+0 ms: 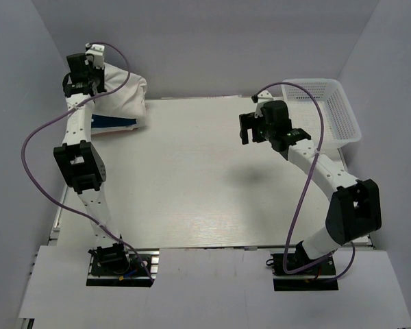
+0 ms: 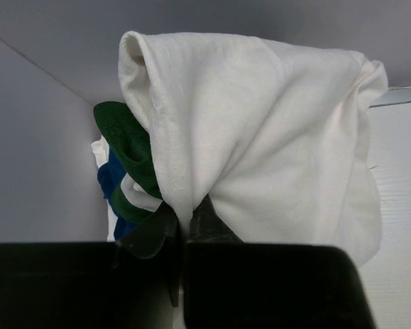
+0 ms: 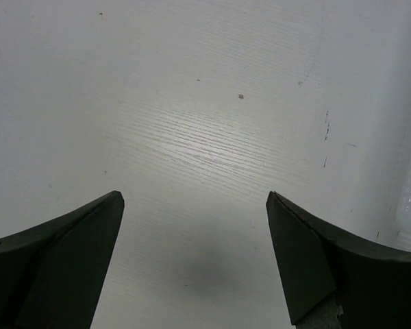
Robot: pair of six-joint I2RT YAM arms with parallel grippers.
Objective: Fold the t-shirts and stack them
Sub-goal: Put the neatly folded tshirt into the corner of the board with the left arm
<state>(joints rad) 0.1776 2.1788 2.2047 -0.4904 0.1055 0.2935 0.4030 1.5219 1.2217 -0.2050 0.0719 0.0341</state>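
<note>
You have folded shirts stacked already: your left hand (image 2: 185,229) pinches the white shirt (image 2: 260,137), held over the stack with the folded green shirt (image 2: 127,147) and blue shirt (image 2: 109,179) at the far left corner of the surface (image 1: 192,185), while your right hand (image 3: 195,205) gapes wide and empty.

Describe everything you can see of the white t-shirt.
The white t-shirt is soft, knit-looking cloth, bunched and creased, no print showing. It hangs at the far left corner of the table, where the left gripper has its jaws shut on a gathered fold. The green shirt and blue shirt lie beneath it in the stack.
</note>
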